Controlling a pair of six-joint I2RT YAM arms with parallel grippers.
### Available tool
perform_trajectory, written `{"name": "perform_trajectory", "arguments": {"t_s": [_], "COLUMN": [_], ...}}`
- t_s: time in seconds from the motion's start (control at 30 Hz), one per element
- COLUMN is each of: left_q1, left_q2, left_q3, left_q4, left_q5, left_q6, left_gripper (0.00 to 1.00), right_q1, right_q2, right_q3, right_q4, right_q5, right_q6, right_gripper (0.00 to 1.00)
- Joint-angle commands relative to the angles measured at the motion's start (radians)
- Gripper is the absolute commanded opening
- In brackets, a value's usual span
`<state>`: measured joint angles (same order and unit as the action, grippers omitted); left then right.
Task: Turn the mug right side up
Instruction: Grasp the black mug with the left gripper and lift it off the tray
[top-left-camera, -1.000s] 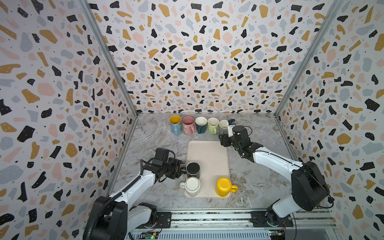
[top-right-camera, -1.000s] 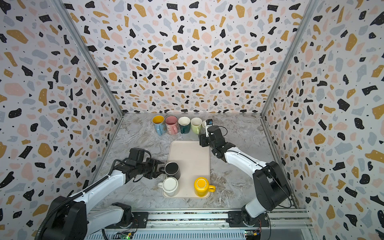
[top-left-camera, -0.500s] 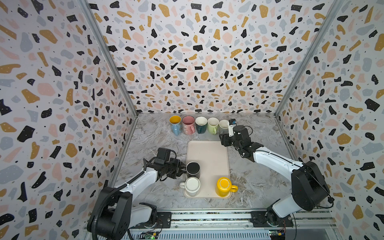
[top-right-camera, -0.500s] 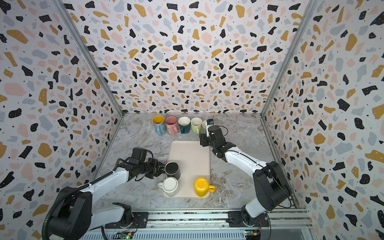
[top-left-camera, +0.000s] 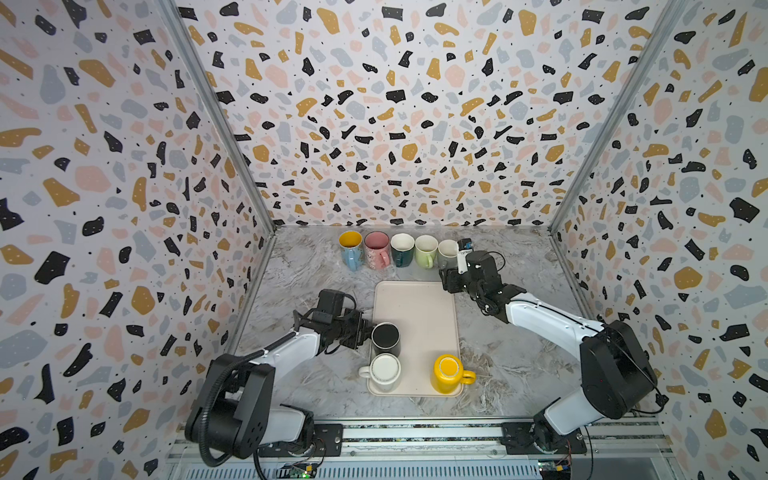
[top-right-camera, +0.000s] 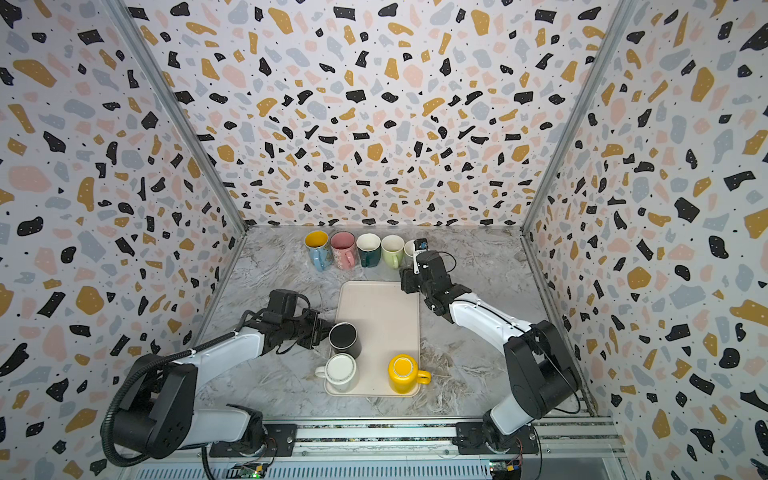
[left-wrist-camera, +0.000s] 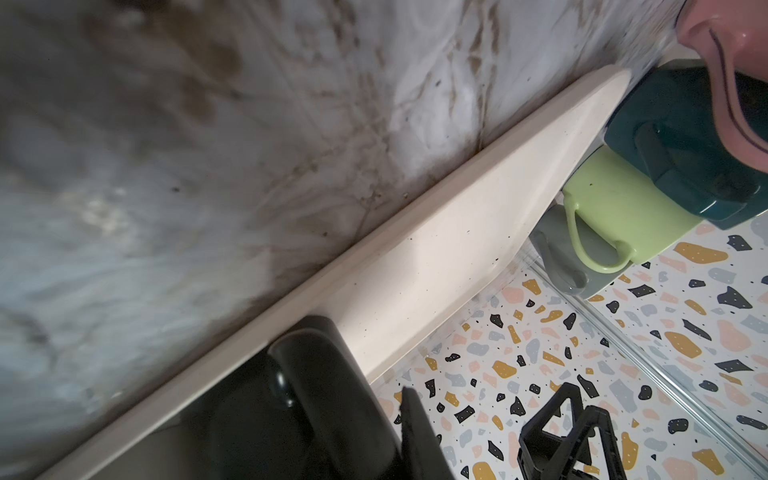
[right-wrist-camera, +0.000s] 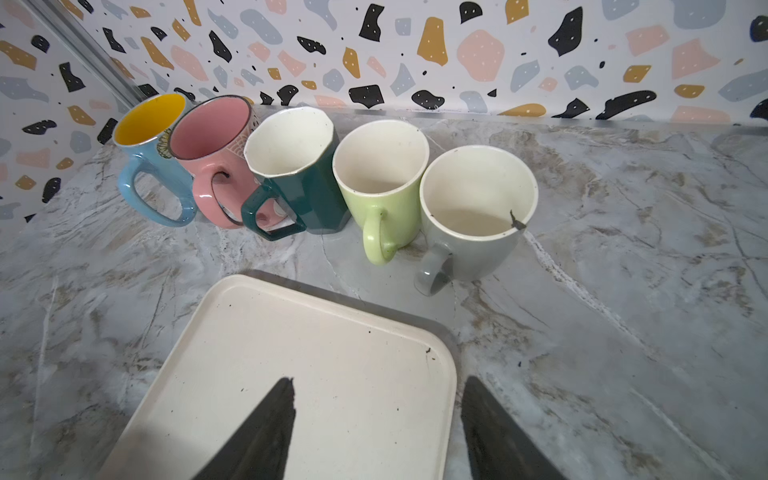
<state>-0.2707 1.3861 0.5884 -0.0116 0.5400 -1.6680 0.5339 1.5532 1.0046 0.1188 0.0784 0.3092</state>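
Narrowing my left claw (top-left-camera: 368, 332) at 9 o'clock of the black mug (top-left-camera: 385, 336); hold unconfirmed, so no flip yet; right claw (right-wrist-camera: 378, 380) gapes empty

Five upright mugs (top-left-camera: 402, 249) stood at the back. Three upside-down mugs (top-left-camera: 385, 338) sat on one tray (top-left-camera: 415, 303). That made eight mugs. There were two robot arms (top-left-camera: 291, 351) (top-left-camera: 548, 320).

Top views (stereo pair) — high at cell front, angled down twd back wall (top-left-camera: 395, 124); wide, far. In both: tray (top-left-camera: 415, 303) lower centre, mug row (top-left-camera: 399, 249) above it.
Left wrist cam: rolled, v. close, skims tray rim.
Right wrist cam — behind right gripper (right-wrist-camera: 377, 379), low, near, faces mug row & back wall.
All views share tray, mug row.
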Motion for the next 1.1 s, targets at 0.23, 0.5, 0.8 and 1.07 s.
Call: {"name": "perform_trajectory", "arguments": {"t_s": [0.23, 0.5, 0.8, 1.07], "left_q1": [-0.004, -0.003, -0.044, -0.189], "left_q2": [0.151, 0.043, -0.121, -0.238], "left_q3": [0.205, 0.139, 0.24, 0.266], "left_q4": [0.119, 0.376, 0.114, 0.063], "left_q5": [0.008, -0.023, -0.206, -0.496], "left_q6": [0.1, 0.157, 0.545, 0.902], "left_gripper": [0.0, 0.0, 0.0, 0.0], "right_q1": [-0.011, -0.013, -0.013, -0.012], "right_q2": [-0.011, -0.015, -0.04, -0.094], "right_q3": [0.038, 0.04, 0.037, 0.026], "right_q4": [-0.033, -0.037, -0.04, -0.049], "right_q5": [0.009, 0.003, -0.015, -0.053], "right_q6": [0.003, 0.002, 0.003, -0.008], "right_gripper": [0.65, 0.65, 0.65, 0.61]}}
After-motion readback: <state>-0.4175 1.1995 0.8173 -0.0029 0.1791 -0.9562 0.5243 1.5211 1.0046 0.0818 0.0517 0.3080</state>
